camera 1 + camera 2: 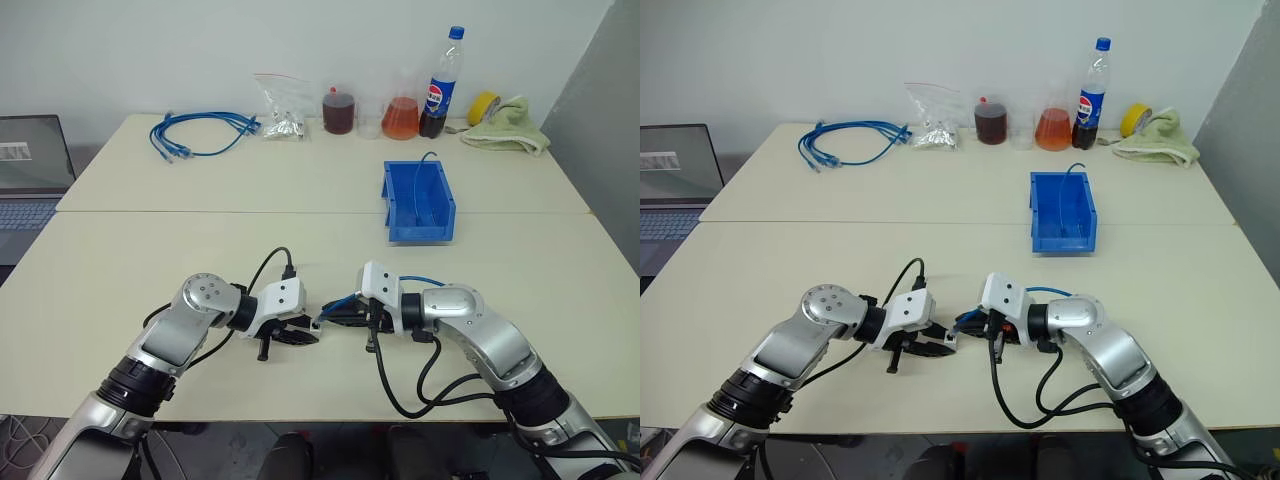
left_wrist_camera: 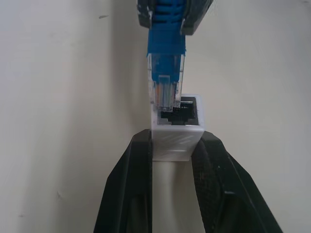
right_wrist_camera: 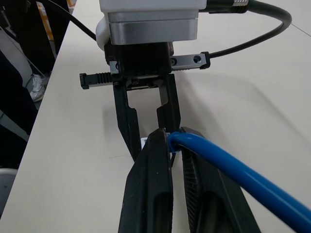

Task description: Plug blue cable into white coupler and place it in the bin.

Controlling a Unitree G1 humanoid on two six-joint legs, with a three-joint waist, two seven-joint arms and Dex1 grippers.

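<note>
Two grippers meet tip to tip over the near table. Left gripper (image 2: pixel 176 145) is clamped on the white coupler (image 2: pixel 177 130), socket facing out. Right gripper (image 3: pixel 175 145) is clamped on the blue cable (image 3: pixel 233 170) just behind its clear plug (image 2: pixel 165 82), whose tip touches the socket's rim. The bin (image 1: pixel 420 203) sits farther back.

Head stereo pair looks down over the table (image 1: pixel 300 190); wrist cameras view the plug-coupler meeting close-up
</note>
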